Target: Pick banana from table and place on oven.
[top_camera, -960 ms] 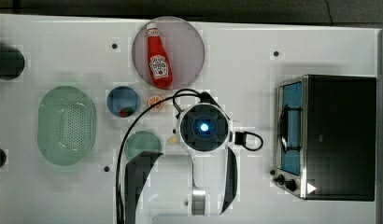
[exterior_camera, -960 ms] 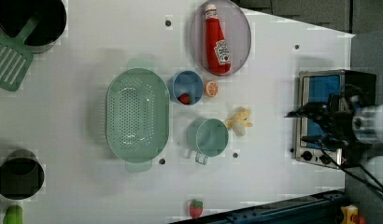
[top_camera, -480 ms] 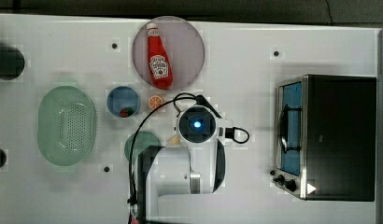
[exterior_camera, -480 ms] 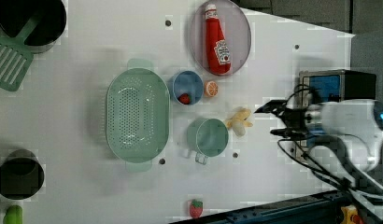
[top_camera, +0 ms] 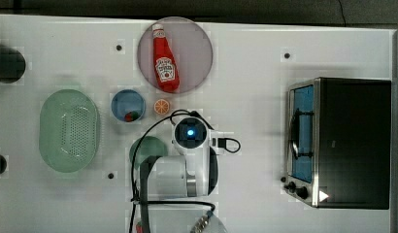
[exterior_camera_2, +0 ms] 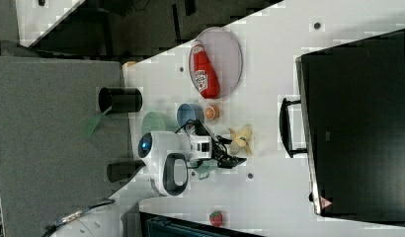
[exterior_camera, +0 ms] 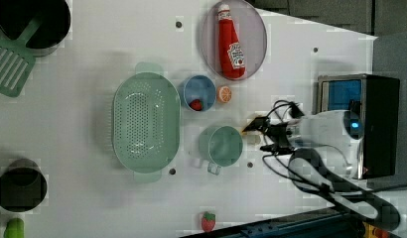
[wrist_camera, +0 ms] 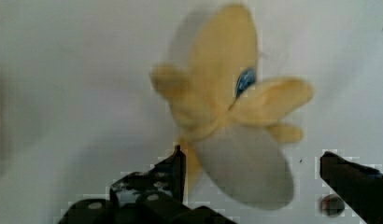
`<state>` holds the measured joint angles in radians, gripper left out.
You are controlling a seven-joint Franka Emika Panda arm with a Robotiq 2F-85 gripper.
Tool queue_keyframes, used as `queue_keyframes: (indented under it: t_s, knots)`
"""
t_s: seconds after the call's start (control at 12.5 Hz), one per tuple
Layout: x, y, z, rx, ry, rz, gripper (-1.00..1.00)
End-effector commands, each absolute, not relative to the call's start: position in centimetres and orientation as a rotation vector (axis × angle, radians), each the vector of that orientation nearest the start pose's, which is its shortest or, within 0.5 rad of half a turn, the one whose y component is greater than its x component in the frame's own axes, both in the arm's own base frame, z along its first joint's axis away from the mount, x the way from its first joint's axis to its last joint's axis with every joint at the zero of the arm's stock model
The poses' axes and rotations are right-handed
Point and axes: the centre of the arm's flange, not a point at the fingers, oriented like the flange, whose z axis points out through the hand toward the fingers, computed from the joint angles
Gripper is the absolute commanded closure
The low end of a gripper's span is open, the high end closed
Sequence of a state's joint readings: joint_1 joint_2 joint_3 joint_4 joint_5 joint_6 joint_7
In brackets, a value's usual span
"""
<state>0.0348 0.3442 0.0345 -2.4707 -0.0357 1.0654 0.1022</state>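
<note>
While the open gripper [wrist_camera: 250,177] is hanging just above the banana [wrist_camera: 231,116], its two dark fingers are standing wide apart and gripping nothing, one tip at the lower middle of the wrist view and the other at its lower right. In the right view, the banana [exterior_camera_2: 241,139] is lying on the white table [exterior_camera_2: 269,207] near the middle of the frame, its peel flaps splayed out, just beside the gripper [exterior_camera_2: 233,157] and well apart from the oven [exterior_camera_2: 358,123] filling the right side. In the left view, the fingers are reaching toward the banana just right of the green cup [exterior_camera: 221,146] at centre frame. By my reading, the reach-and-grasp step is underway and nothing is lifted yet. The next move is calling for a short descent so the fingers straddle the banana's body rather than a loose flap, then closing.
</note>
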Motion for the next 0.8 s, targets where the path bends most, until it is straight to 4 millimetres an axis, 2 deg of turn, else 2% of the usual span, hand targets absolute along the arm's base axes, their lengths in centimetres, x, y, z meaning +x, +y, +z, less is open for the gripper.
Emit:
queue_keyframes:
  t_s: [0.08, 0.48, 0.64, 0.8]
  knots:
    - [46.6, 4.4, 16.1, -2.912, 1.241, 0.121, -0.68]
    - [46.6, 4.5, 15.9, -2.908, 1.236, 0.105, 0.48]
    - [47.0, 4.5, 16.6, -2.901, 1.233, 0.078, 0.51]
    - [48.5, 4.6, 19.8, -2.874, 1.222, -0.024, 0.51]
